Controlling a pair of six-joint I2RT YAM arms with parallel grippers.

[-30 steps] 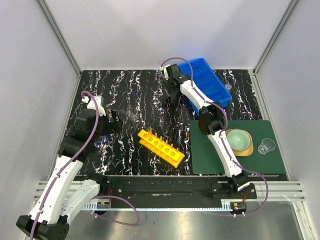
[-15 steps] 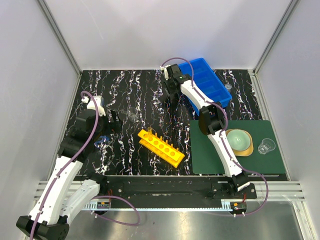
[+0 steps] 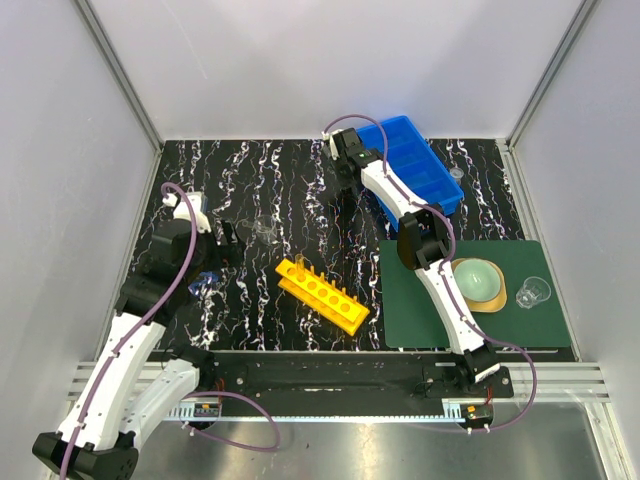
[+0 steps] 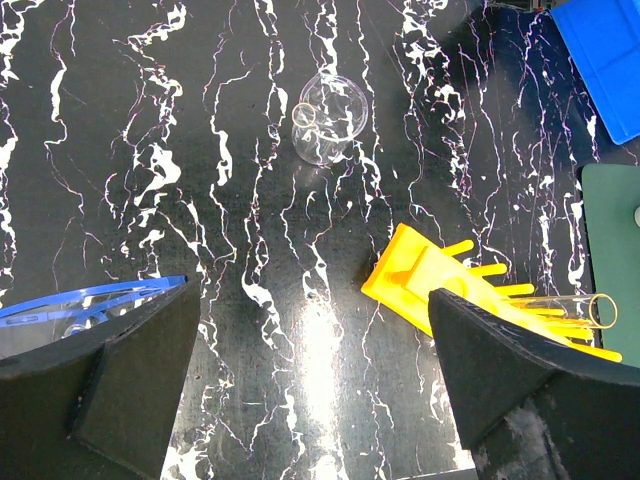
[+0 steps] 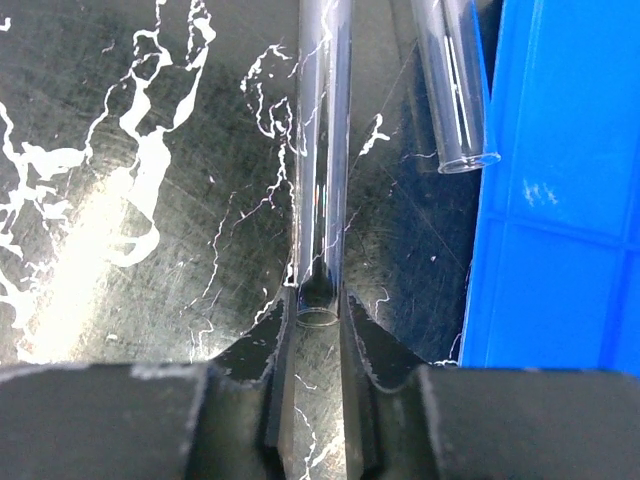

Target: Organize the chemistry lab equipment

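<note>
Right gripper (image 5: 318,335): fingers pressed against both sides of a tube (image 5: 322,150), pinching its end. The tube lies on the table (image 3: 250,180) near the far edge, just left of the bin (image 5: 560,200). A second tube (image 5: 452,80) lies between it and the bin wall. Left gripper (image 4: 315,390): jaws spread wide, holding nothing, above the table's left part. The rack (image 3: 322,293) sits mid-table, a third tube (image 3: 299,266) upright in its end hole
</note>
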